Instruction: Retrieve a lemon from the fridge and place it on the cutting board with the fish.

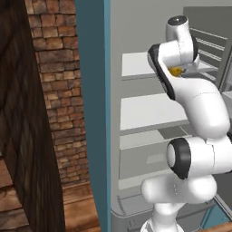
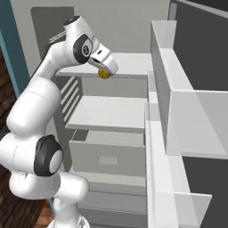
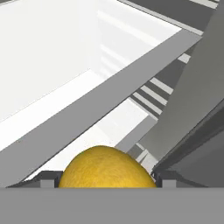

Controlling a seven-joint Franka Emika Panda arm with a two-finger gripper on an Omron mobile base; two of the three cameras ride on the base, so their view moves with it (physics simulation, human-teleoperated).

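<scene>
Inside the open fridge (image 2: 133, 67), the end effector (image 2: 105, 71) was closed on the lemon (image 3: 107, 168).
Retrieval seemed in hand; next, withdrawing clear of the shelves toward the cutting board.

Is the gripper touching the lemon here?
Touching. In the hand view the lemon sits squeezed between the fingertips on both sides; the right base view shows it at the gripper above the fridge shelf.

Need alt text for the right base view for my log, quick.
The white arm reaches into the open fridge, its gripper holding the lemon just above the upper white shelf. Below are a second shelf and a drawer.
</scene>
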